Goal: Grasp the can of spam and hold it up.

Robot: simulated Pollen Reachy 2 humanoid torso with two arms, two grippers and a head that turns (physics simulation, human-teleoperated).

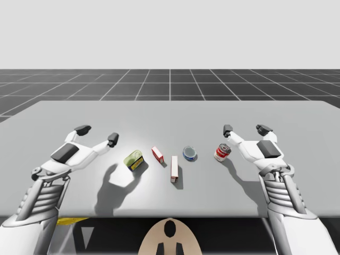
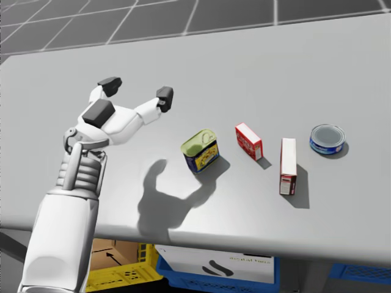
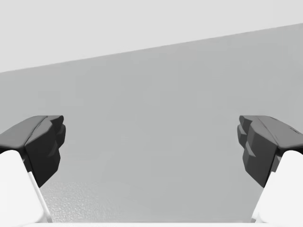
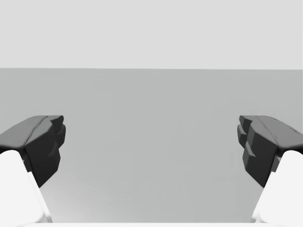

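Grey table (image 2: pixel 342 79), yellow-blue can (image 2: pixel 200 151) beside red box (image 2: pixel 248 141), left gripper (image 2: pixel 137 91) near

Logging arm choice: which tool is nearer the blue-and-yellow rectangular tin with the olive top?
Left. The left tool hovers open beside the blue-and-yellow rectangular tin; the right tool is far off, beyond the red-and-white round can.

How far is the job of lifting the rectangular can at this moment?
Done: nothing yet. The blue and yellow rectangular can stands on the table, untouched. In hand: my left gripper hovers open beside the can, apart from it, with nothing between its fingers. My right gripper is open too, near the red and white round can. Left: reach the rectangular can, shut on it and raise it.
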